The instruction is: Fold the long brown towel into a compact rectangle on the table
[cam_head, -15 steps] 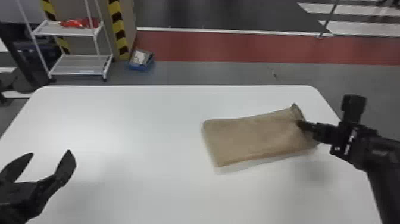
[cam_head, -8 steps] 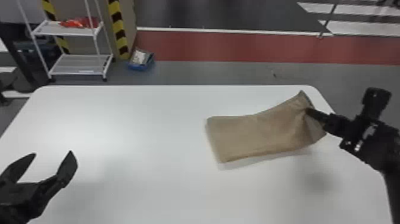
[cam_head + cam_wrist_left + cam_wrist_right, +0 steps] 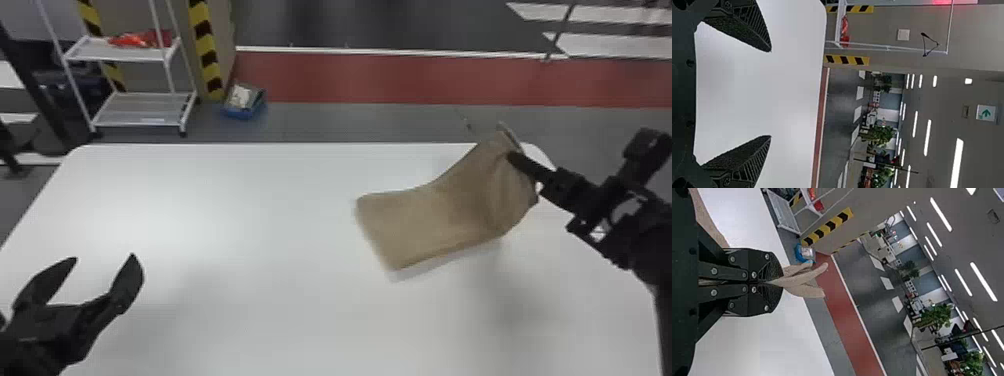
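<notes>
Extends from the right edge of the head view with the black right arm (image 3: 655,250). Points the right gripper (image 3: 512,157) inward and away from the robot, at an angle across the far right part of the white, round-cornered tabletop (image 3: 250,225). Grips the right end of the long brown cloth towel (image 3: 435,220) in closed jaws. Shows in the right wrist view as folded layers pinched between the two black fingers and sticking out past the tips.

Lies flat at the towel's left end, on the right half of the tabletop. Slopes upward from there to the raised right end, near the far right corner. Casts a soft shadow along the near edge.

Enters at the lower left of the head view with the left gripper (image 3: 104,256), well apart from the towel. Holds the jaws wide and empty, with the bare tabletop visible between both fingertips in the left wrist view.

Covers part of the tabletop's right edge with the right arm, and part of the far right corner with the lifted cloth. Beyond the far edge, on the grey floor (image 3: 350,122): a white metal shelf rack (image 3: 142,110) bearing a red item (image 3: 135,39), a yellow-and-black striped post edge (image 3: 204,45), a blue container (image 3: 244,112) and a red floor strip (image 3: 400,77).
</notes>
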